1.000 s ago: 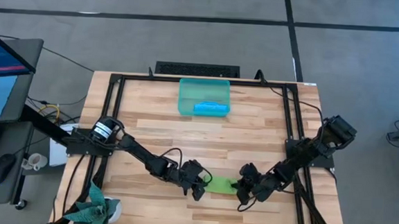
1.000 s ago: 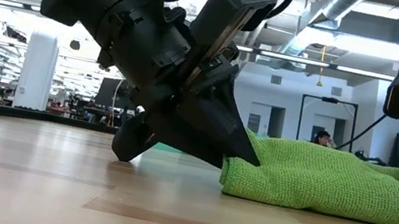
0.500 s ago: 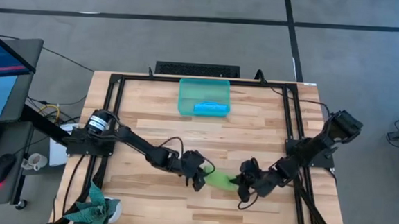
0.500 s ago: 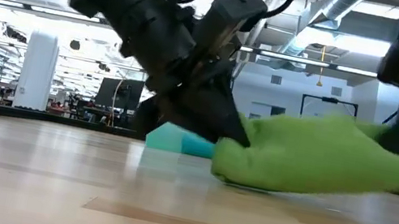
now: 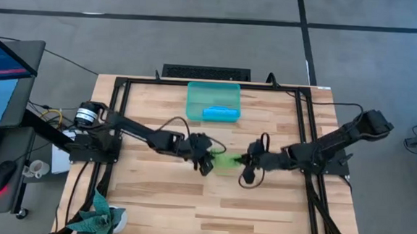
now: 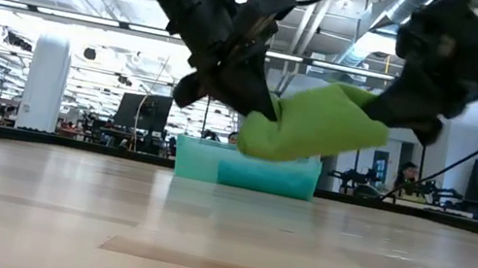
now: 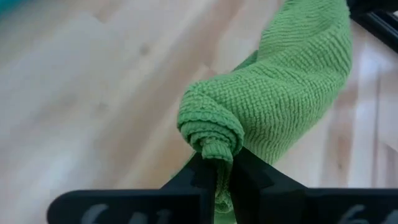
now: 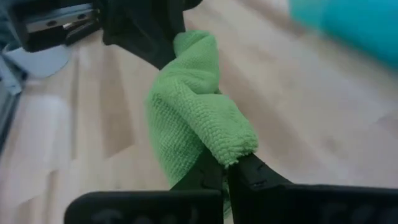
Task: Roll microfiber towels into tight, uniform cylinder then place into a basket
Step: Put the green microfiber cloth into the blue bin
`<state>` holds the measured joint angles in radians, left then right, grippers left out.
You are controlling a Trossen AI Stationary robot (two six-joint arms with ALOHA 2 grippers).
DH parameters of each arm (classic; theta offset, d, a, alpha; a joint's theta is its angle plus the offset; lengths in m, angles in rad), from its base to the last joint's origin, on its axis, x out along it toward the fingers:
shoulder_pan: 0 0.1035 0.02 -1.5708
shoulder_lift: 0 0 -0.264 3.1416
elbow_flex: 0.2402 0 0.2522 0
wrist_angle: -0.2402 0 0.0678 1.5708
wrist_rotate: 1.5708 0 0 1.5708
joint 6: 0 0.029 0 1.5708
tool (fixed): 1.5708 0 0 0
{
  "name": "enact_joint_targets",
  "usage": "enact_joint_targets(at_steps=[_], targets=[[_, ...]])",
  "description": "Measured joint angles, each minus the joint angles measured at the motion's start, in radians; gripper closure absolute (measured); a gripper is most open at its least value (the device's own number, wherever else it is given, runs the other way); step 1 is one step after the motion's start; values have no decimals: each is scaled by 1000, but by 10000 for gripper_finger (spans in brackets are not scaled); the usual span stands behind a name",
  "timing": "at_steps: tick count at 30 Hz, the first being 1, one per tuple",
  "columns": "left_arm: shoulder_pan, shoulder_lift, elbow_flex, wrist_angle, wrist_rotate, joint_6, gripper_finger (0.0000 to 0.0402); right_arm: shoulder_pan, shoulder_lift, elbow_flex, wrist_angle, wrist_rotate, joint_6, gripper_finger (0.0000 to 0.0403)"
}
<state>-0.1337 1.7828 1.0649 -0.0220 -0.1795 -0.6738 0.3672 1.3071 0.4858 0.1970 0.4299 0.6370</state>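
Observation:
A rolled lime green towel hangs in the air over the middle of the table, spanning both grippers. My left gripper is shut on its left end and my right gripper is shut on its right end. In the low view the roll floats well above the wood. The teal basket stands at the far middle of the table, and a rolled blue towel lies inside it by the near wall. My left gripper pinches the spiral left end of the roll between its two fingers, slanting down from the table's left. That end is clear of the table. My right gripper pinches the folded right end between its two fingers, slanting down from the table's right. The roll sags a little between the two holds, off the wood.
Black frame rails run along the table's left, right and far sides. A potted plant sits at the near left corner. A dark slotted bar lies behind the basket. Bare wood stretches between the towel and the basket.
Both grippers have risen and moved toward the far edge and the basket, staying shut on the towel's ends. The green roll, which lay on the wood a second ago, is now lifted clear and carried farther back. Both wrists have rolled somewhat.

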Motion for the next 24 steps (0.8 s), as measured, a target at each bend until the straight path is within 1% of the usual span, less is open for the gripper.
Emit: enact_joint_targets(at_steps=[4, 8, 12, 17, 20, 22, 24], targets=[[72, -54, 0, -51, -1, 72, 389, -120, -45, 0, 3, -38, -144, 388], [144, -88, 0, -57, -5, 159, 388, -243, -58, 0, 43, -81, -279, 387], [221, -103, 1, -58, -4, 257, 388, -371, -59, 1, 108, -142, -406, 386], [338, -103, 1, -50, 0, 362, 388, -536, -54, 38, 134, -197, -562, 388], [403, -103, 2, -36, 2, 415, 388, -631, -13, 75, 140, -248, -640, 388], [445, -103, 2, -13, 2, 457, 388, -689, 42, 117, 154, -286, -690, 387], [484, -97, 2, 18, 1, 502, 388, -740, 108, 156, 151, -300, -741, 387]])
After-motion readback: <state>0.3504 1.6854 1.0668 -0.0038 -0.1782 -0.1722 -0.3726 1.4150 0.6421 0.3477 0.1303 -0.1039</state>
